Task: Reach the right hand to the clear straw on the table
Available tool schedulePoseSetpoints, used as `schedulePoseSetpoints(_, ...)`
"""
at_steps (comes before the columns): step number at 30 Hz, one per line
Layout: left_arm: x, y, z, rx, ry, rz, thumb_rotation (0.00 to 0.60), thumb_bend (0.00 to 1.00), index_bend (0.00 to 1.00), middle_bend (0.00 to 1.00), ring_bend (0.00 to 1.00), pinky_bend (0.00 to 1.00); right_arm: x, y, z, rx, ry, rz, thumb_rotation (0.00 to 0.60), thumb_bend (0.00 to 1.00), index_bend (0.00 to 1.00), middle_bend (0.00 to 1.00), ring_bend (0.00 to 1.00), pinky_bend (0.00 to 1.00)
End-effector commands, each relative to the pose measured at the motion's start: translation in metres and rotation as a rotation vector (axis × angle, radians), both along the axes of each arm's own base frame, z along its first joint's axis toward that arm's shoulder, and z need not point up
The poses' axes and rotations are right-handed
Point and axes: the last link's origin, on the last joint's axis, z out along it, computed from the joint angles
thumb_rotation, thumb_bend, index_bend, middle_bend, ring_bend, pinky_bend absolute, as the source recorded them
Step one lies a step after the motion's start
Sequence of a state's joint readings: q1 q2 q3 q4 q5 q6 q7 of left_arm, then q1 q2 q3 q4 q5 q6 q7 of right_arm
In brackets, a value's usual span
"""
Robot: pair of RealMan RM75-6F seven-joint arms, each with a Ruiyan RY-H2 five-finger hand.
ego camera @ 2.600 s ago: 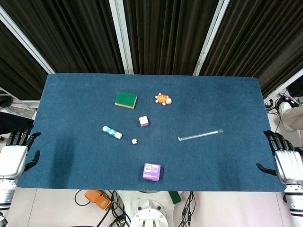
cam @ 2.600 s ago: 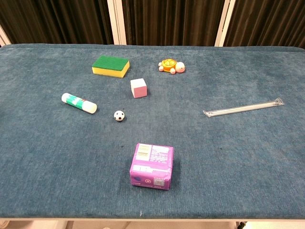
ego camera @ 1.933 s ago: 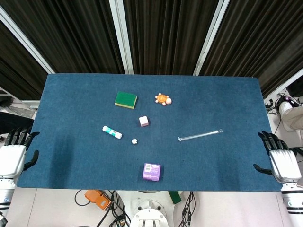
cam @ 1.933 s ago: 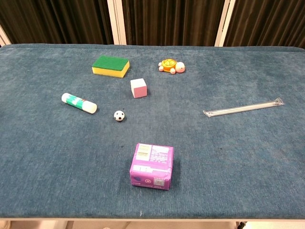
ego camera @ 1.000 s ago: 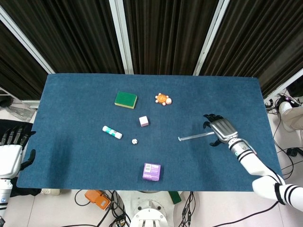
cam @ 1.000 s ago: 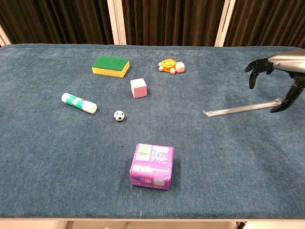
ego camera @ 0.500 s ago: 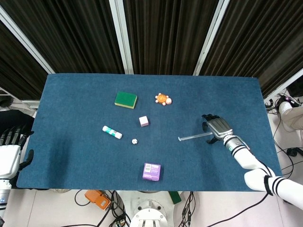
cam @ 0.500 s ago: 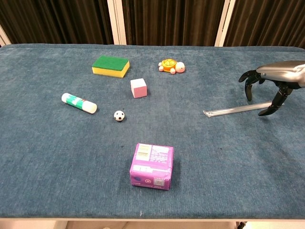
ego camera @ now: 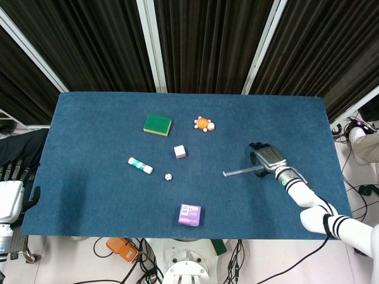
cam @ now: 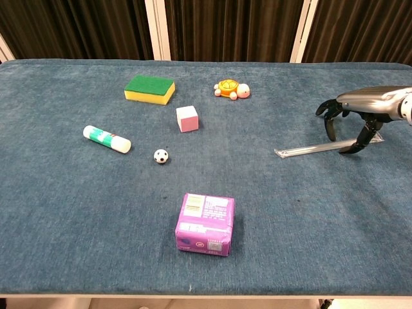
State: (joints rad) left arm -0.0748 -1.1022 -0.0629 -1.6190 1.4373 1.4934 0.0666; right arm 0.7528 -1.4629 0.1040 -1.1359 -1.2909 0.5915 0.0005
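The clear straw (ego camera: 240, 171) (cam: 306, 149) lies flat on the blue table (ego camera: 95, 130), slanting up to the right. My right hand (ego camera: 267, 158) (cam: 360, 102) hovers low over the straw's right half. Its fingers curl downward and straddle the straw: fingers (cam: 329, 126) on the far side, the thumb on the near side. The straw's right end shows past the thumb. I see no grip on it. My left hand (ego camera: 12, 189) hangs off the table's left edge with its fingers apart and nothing in it.
A green-and-yellow sponge (cam: 149, 88) and an orange turtle toy (cam: 232, 88) sit at the back. A pink cube (cam: 187, 118), a glue stick (cam: 106, 139) and a tiny football (cam: 161, 156) lie left of the straw. A purple packet (cam: 205, 224) stands near the front edge.
My right hand swung in from the table's right edge, came over the straw's right end, then slid left along it and lowered. The left hand drifted slightly outward.
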Motion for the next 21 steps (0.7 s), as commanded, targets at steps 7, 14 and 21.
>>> schedulePoseSetpoints(7,0.0,0.0,0.001,0.01,-0.026,0.002,0.6,0.43,0.19,0.01,0.02,0.07,0.007,-0.003,0.005,-0.013,-0.05,0.005,0.6,0.61,0.64,0.16,0.17,0.22)
schedulePoseSetpoints(14,0.0,-0.001,0.001,0.01,-0.021,0.001,0.6,0.43,0.19,0.01,0.02,0.07,0.03,-0.014,0.023,-0.064,-0.128,0.048,0.6,0.61,0.65,0.16,0.18,0.22)
schedulePoseSetpoints(21,0.0,-0.002,0.001,0.009,-0.009,0.002,0.6,0.43,0.19,0.01,0.02,0.07,0.08,-0.03,0.057,-0.211,-0.281,0.158,0.6,0.61,0.65,0.16,0.19,0.22)
